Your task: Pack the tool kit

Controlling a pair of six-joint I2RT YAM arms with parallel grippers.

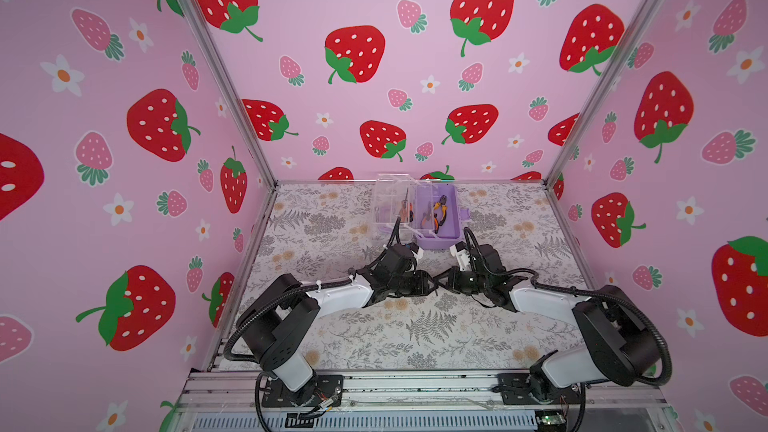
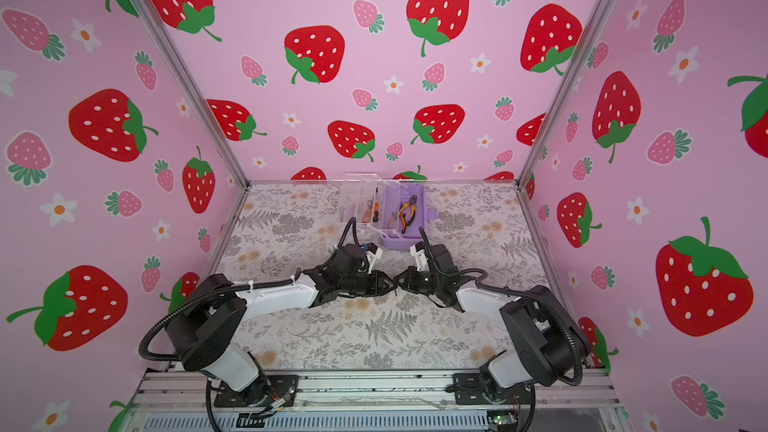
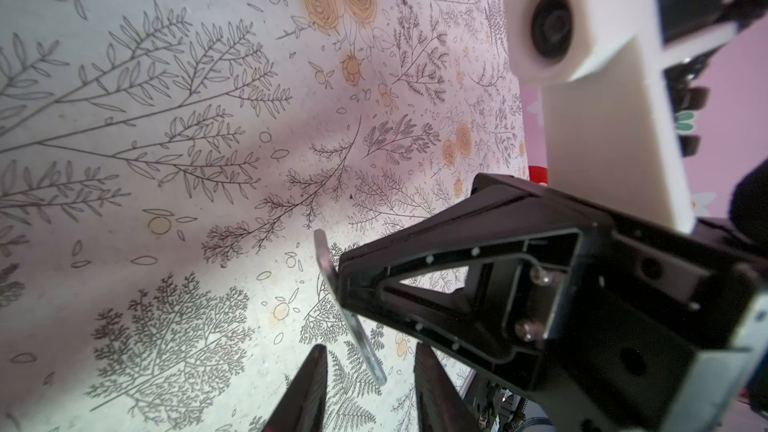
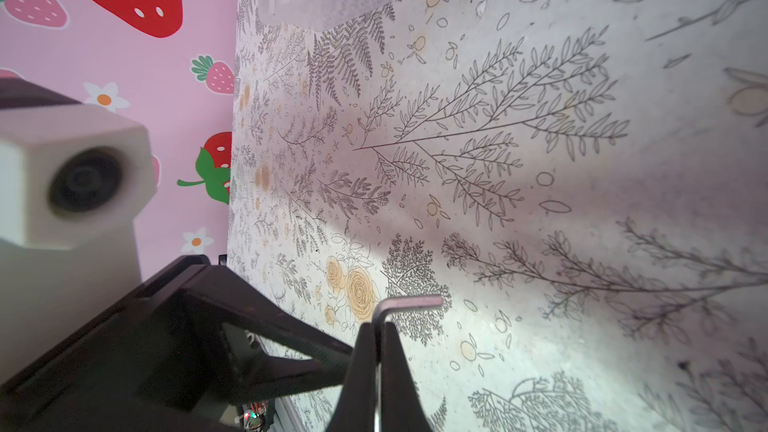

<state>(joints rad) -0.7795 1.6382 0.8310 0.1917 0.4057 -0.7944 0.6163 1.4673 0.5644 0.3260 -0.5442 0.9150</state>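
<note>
The tool kit box (image 1: 439,243), lilac, sits open at the 12 o'clock end of the floral counter (image 1: 419,338), close to the back wall. Its clear lid (image 1: 388,197) is swung out on the box's 9 o'clock side. Inside the lilac half lie pliers (image 1: 441,210) with orange and black handles, and at their 9 o'clock a smaller orange-handled pair (image 1: 426,218). An orange-handled screwdriver (image 1: 405,210) shows in the clear half, shaft pointing to 12 o'clock. In both top views the two arms reach in from the 7 and 5 o'clock corners and meet tip to tip at the middle of the counter, at 6 o'clock from the box and well apart from it. The right tool (image 4: 378,326) has its fingers together, clamped on the long leg of an L-shaped hex key (image 4: 409,302), and the short leg sticks out sideways past the fingertips. The left tool (image 3: 370,363) has its fingers (image 3: 309,388) apart. In the left wrist view the free end of the key reaches down into the gap between them, and neither finger can be seen pressing on it. The key is off the counter, carried by the right tool alone.
</note>
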